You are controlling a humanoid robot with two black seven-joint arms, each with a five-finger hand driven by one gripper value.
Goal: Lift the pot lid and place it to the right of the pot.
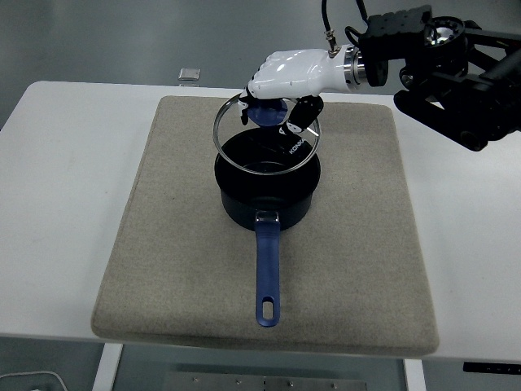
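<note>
Gripping the lid (266, 134), right hand (286, 77) above pot (267, 191)

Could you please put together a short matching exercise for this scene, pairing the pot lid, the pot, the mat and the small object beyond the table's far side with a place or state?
1. pot lid
2. pot
3. mat
4. small square object

A. lies under the pot
B. held tilted above the pot by the right hand
C. open, handle toward the near edge
D. beyond the mat, just off the table's far edge

Pairs: 1-B, 2-C, 3-A, 4-D
</note>
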